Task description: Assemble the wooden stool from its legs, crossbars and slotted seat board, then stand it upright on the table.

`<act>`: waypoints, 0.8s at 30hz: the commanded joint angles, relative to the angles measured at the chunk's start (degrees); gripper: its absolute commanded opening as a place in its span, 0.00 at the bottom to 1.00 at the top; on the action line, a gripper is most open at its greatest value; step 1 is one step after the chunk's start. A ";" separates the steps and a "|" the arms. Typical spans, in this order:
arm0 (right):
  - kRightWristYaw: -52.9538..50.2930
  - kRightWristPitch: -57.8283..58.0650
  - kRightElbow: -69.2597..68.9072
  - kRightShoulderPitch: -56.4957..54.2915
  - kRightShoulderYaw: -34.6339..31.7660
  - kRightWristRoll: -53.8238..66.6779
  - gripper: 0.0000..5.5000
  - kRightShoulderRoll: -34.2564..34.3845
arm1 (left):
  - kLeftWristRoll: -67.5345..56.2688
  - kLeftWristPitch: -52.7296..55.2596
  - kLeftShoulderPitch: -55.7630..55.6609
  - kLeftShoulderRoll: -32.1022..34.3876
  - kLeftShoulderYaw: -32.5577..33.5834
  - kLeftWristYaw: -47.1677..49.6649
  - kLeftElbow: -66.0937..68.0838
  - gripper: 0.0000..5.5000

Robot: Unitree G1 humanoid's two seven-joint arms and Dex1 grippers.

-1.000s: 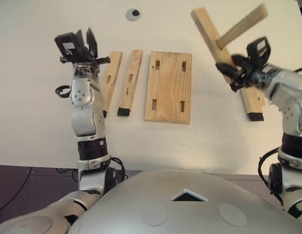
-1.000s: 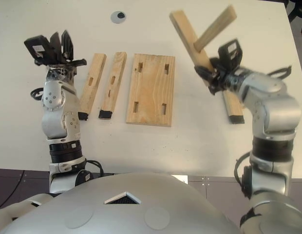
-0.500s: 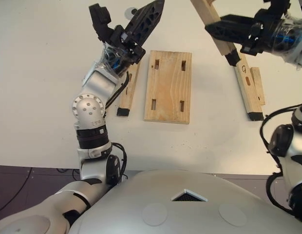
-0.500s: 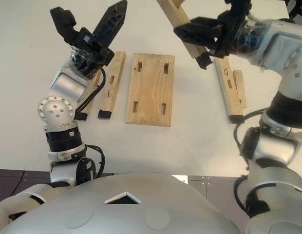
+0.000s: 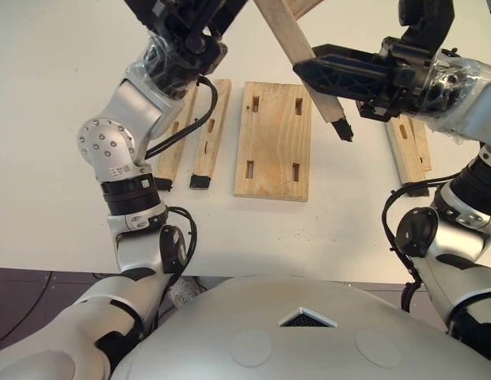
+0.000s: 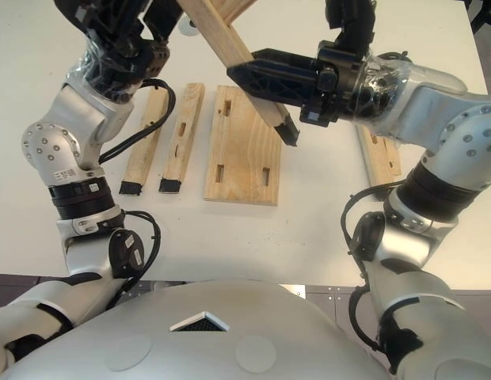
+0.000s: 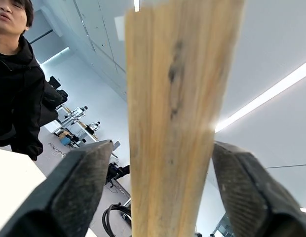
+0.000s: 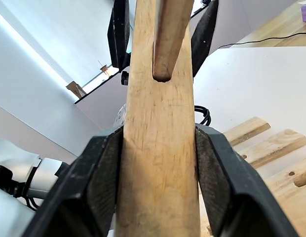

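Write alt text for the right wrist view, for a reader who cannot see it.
The right gripper clamps a wooden leg with a crossbar seated in its slot. Other slotted pieces lie on the white table beyond.

Both head views look steeply down from the robot's head onto the table [image 5: 55, 119]. They sit side by side, so they share the seat board [image 5: 273, 141] and the loose pieces [image 5: 211, 131] beside it, shifted a little sideways from one view to the other. The left wrist view sits hard against the raised leg [image 7: 175, 118] and faces up at the ceiling [image 7: 281, 49]. The right wrist view, just as near, looks along that same leg from its other end, out across the table.
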 commanded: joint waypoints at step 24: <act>-9.94 -37.35 22.02 1.18 11.34 -30.93 0.51 -13.97 | 11.80 -8.66 3.98 12.20 4.89 -6.88 -1.40 0.37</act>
